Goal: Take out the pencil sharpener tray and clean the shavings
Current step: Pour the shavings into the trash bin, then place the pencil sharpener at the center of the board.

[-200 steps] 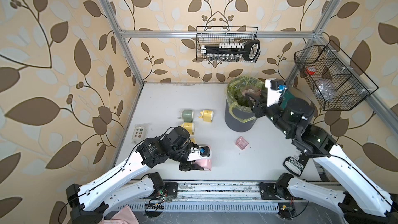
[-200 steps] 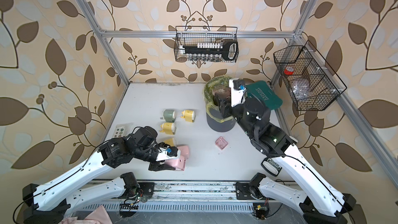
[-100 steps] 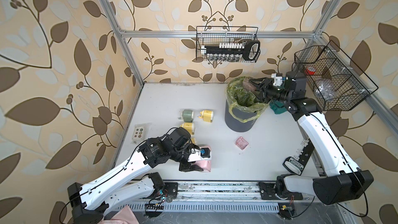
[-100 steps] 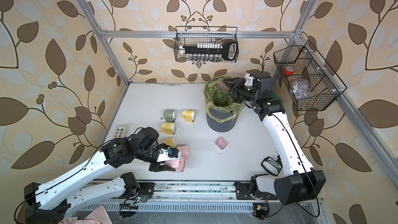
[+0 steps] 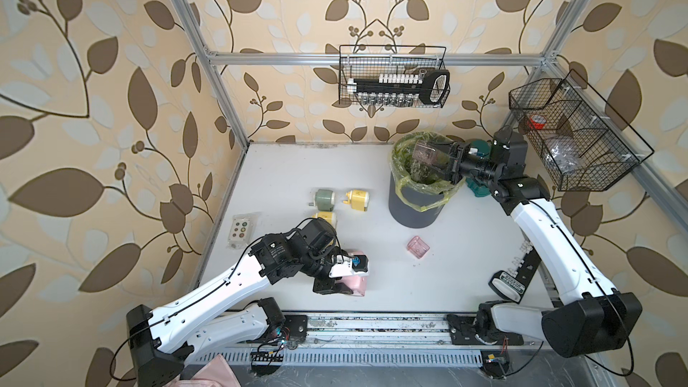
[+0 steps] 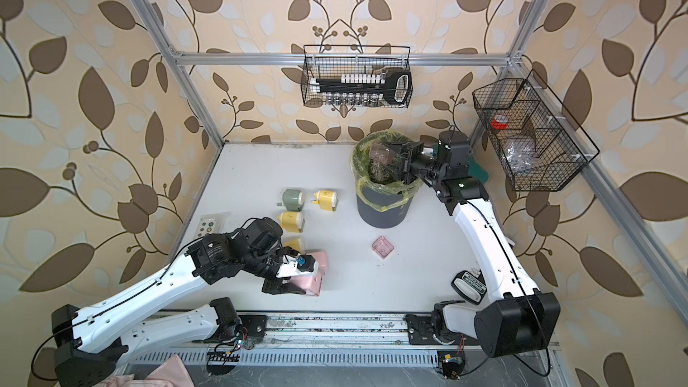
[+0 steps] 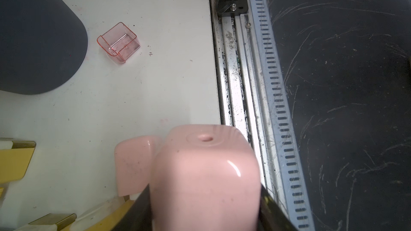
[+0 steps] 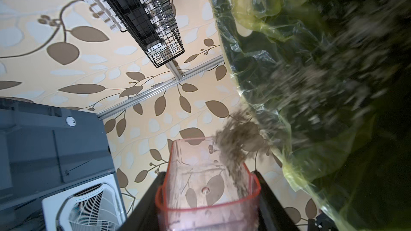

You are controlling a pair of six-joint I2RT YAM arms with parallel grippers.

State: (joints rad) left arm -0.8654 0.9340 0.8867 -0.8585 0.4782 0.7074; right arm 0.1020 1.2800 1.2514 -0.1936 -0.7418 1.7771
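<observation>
While the right gripper grips the tray tipped over the bin, shavings spill out; the left gripper clamps a pink sharpener.

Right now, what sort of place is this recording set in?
Likely a robot test cell, not a home: silver aluminium frame bars, a white tabletop with a metal mounting rail in front, leaf-patterned wallpaper panels.

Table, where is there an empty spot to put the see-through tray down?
The bare table behind the green sharpener, left of the bin, is free. So is the front patch between the loose pink tray and the right arm. It is crowded around the yellow sharpeners and the left gripper.
</observation>
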